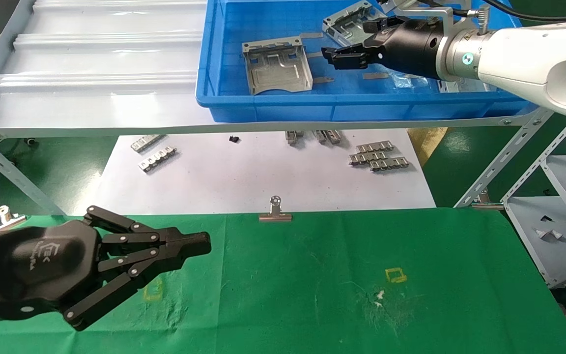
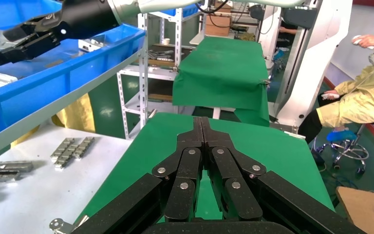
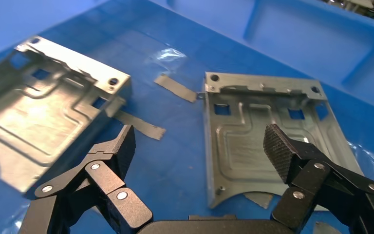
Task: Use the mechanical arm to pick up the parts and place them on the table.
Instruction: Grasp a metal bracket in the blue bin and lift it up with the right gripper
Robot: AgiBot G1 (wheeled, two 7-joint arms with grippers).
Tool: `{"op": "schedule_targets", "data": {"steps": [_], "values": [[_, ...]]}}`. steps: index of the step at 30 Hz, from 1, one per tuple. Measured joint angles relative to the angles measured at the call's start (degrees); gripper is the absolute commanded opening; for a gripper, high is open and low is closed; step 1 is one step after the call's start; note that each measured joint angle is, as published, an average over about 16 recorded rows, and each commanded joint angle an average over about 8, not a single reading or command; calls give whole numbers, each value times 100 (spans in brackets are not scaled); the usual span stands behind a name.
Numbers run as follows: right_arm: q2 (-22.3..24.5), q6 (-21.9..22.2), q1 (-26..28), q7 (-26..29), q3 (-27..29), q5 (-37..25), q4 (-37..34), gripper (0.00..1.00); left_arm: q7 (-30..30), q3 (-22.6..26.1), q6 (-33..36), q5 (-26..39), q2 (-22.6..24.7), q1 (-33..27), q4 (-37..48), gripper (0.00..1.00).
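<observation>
Right gripper, jaws spread, hovers over the bin; left gripper is pressed together at seven o'clock. The plate looks light, stiff and slick, so pinching a bent-up edge seems safest.

1. The counter, in wrinkled green cloth, fills the lower half of the frame
2. Two small yellow square outlines lie on it, one at lower left, one right of centre
3. A silver binder clip sits at its far edge, mid-frame, where a white paper sheet begins
</observation>
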Motion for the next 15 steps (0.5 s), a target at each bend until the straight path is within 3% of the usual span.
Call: {"op": "schedule_targets", "data": {"steps": [9,15], "values": [[-273,713,107,-196,-8,-37,-477,0,0,0,0,0,0,0,0,0],[-372,934,82,-261,2,-11,-509,0,0,0,0,0,0,0,0,0]]}}
